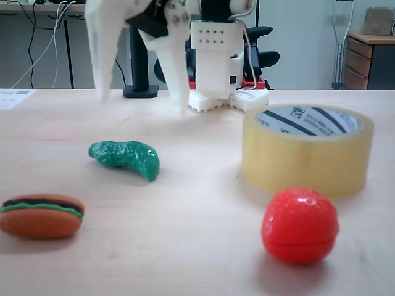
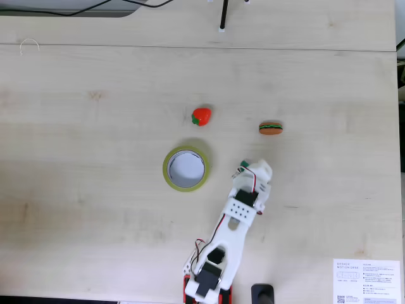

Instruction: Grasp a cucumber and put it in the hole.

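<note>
A fixed view shows the gripper (image 1: 141,105) spread wide, holding nothing, its 2 fingers (image 1: 100,55) hanging above the cucumber (image 1: 126,158) lying on the table (image 1: 185,246), well left of the tape roll (image 1: 307,161) whose hole (image 1: 307,120) faces up.

White arm (image 2: 231,244) extends over cucumber (image 2: 243,164), mostly hiding it; tape roll (image 2: 167,170) with its hole (image 2: 186,169) sits just left; red toy (image 2: 201,116) and hotdog (image 2: 271,128) lie beyond
</note>
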Action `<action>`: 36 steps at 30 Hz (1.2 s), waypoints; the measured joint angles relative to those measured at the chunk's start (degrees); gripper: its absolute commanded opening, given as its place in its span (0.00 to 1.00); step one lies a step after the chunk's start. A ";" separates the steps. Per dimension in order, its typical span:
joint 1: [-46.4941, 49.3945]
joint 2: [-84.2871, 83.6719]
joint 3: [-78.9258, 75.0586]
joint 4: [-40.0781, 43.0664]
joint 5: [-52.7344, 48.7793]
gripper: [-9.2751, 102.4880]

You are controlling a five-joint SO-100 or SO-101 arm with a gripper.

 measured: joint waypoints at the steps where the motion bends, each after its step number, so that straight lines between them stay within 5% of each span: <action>1: -0.09 -0.70 -0.26 -0.70 -1.32 0.49; 36: 0.97 -27.07 -15.12 -1.76 -12.13 0.56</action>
